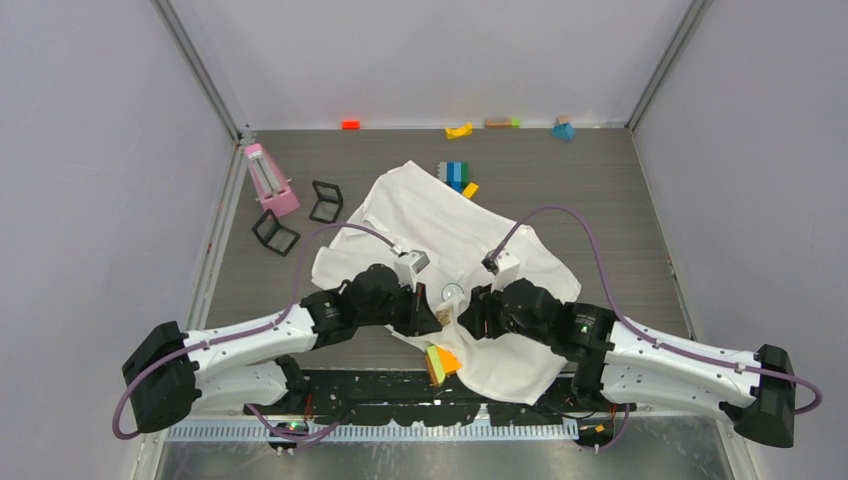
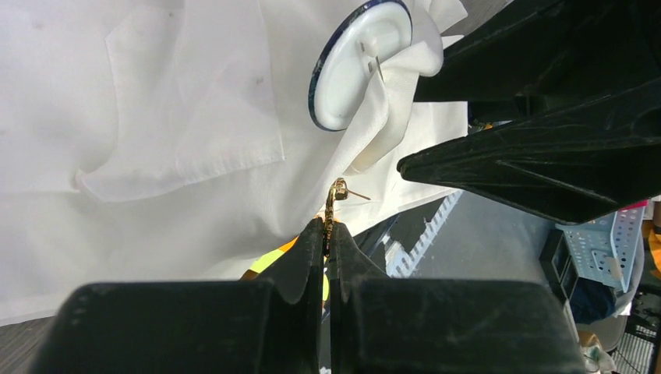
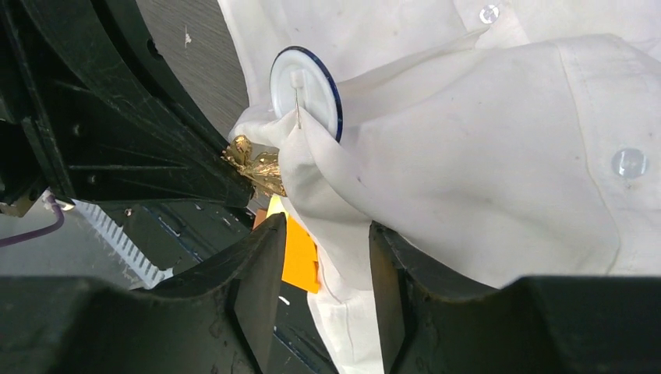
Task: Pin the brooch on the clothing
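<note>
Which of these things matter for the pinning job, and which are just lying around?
In use: brooch, white shirt, left claw, right claw.
Lying about: pink box, black frames, coloured blocks.

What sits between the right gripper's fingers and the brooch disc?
A bunched fold of the white shirt. In the right wrist view it fills part of the right gripper gap and reaches the brooch, whose pin enters it.

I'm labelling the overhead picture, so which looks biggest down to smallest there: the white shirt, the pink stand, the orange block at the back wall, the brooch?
1. white shirt, by far the largest.
2. pink stand.
3. orange block and brooch: both tiny and look about alike, so I won't rank them.
</note>
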Controlling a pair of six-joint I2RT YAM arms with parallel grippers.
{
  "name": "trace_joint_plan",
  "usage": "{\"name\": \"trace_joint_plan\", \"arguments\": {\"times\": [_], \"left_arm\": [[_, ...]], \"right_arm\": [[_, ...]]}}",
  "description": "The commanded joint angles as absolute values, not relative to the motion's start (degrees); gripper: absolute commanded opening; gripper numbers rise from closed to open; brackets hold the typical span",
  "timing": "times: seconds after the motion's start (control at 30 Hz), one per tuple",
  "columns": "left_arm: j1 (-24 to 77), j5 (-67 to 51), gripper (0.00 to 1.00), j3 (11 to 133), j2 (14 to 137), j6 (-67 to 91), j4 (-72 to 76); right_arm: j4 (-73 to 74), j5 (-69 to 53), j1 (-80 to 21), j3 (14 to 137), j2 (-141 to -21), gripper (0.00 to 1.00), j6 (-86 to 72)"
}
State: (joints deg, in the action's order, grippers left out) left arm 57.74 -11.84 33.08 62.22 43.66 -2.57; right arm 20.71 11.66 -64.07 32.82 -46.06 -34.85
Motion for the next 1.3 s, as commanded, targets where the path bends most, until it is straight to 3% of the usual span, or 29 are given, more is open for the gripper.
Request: {"name": "trace_joint_plan", "arguments": {"times": [0.0, 0.33, 0.4, 0.63, 0.77, 1.27], "left_arm": [[58.47, -8.26, 0.00, 34.93, 61.67, 42.01, -2.96], [58.50, -8.03, 0.00, 34.72, 60.45, 42.28, -3.18], [58.52, -7.96, 0.00, 34.73, 60.43, 42.28, -3.33], [58.48, -6.49, 0.00, 35.55, 61.37, 42.19, -3.33], [58.68, -4.14, 0.00, 37.42, 62.94, 42.19, -3.72], [64.06, 5.95, 0.00, 45.17, 68.97, 40.64, -9.53]], "right_arm": [[16.80, 15.11, -64.42, 34.87, -47.04, 0.51, -32.24], [14.93, 18.56, -64.68, 38.20, -55.27, 0.52, -27.23], [14.65, 21.01, -64.69, 37.87, -56.00, 0.46, -27.48], [13.27, 24.51, -64.69, 35.65, -53.91, 0.12, -28.89], [14.31, 21.70, -64.69, 35.84, -50.57, 0.03, -30.01], [18.32, 12.81, -64.64, 39.01, -49.62, 0.01, -32.59]]}}
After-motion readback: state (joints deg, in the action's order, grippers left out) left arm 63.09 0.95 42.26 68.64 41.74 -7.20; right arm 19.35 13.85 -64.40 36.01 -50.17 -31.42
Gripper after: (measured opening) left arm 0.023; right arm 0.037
